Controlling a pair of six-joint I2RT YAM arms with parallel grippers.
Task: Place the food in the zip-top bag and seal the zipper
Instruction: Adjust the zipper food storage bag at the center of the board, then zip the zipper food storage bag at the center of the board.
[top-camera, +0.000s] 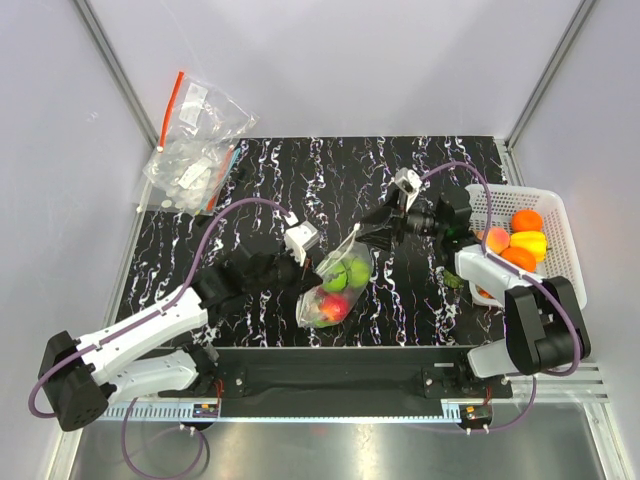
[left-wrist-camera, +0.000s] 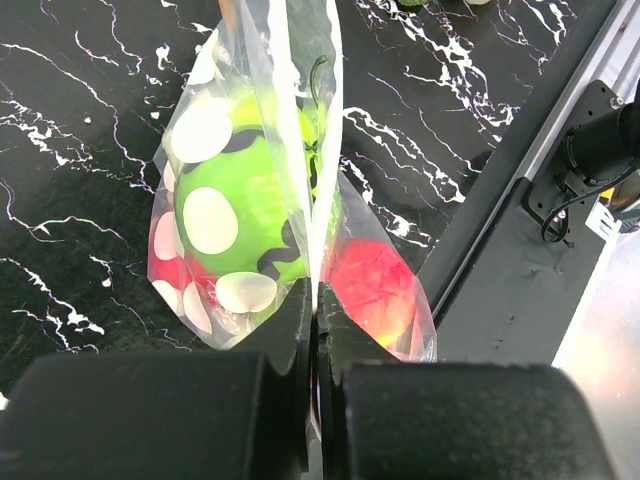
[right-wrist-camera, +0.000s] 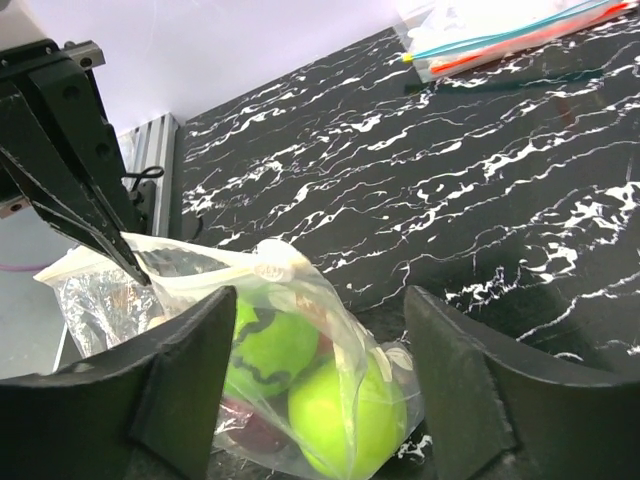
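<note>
Inside the zip-top bag (top-camera: 340, 292), green and red food (left-wrist-camera: 240, 200); left end effector (left-wrist-camera: 315, 292) clenched on it, right end effector (right-wrist-camera: 320, 300) released.

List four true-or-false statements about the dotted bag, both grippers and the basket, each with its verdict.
1. The left gripper is shut on the zip-top bag's edge. True.
2. The right gripper is clamped shut. False: it is open beside the bag and holds nothing.
3. The zip-top bag holds green food and red food. True.
4. The white basket holds nothing. False: orange food and yellow food lie in it.
</note>
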